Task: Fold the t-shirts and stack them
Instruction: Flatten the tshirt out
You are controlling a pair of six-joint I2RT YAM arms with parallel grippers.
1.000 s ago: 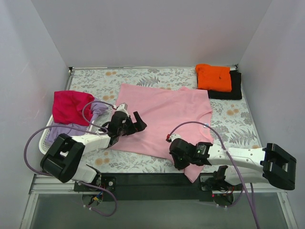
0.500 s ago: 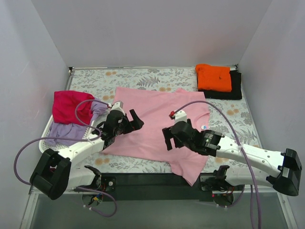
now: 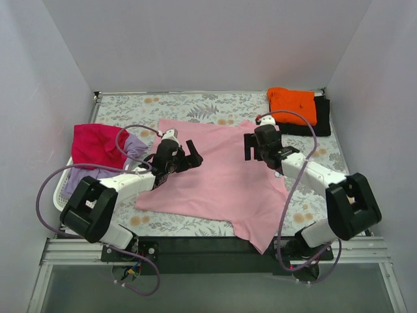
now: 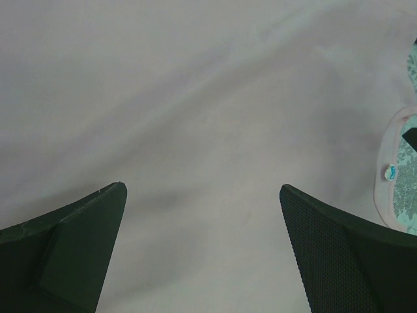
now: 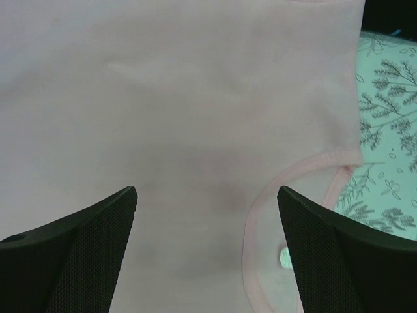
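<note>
The light pink t-shirt (image 3: 218, 179) lies spread flat in the middle of the table, one corner hanging toward the front edge. My left gripper (image 3: 191, 155) hovers open just over its left part; the left wrist view shows only plain pink cloth (image 4: 195, 98) between the wide fingers (image 4: 202, 188). My right gripper (image 3: 253, 151) is open above the shirt's upper right part, with nothing between its fingers (image 5: 206, 190). The neck collar (image 5: 260, 202) curves beside the right finger. A folded orange t-shirt (image 3: 292, 104) rests on a black one (image 3: 320, 121) at the back right.
A white laundry basket (image 3: 64, 189) stands at the left edge with a magenta-red shirt (image 3: 96, 145) and a lavender shirt (image 3: 91, 176) in it. The floral tablecloth (image 3: 130, 107) covers the table. White walls close in on three sides. Purple cables loop off both arms.
My right gripper has opened and swung from the shirt's near edge up to its upper right part. The left gripper shifted slightly toward the back, staying open.
</note>
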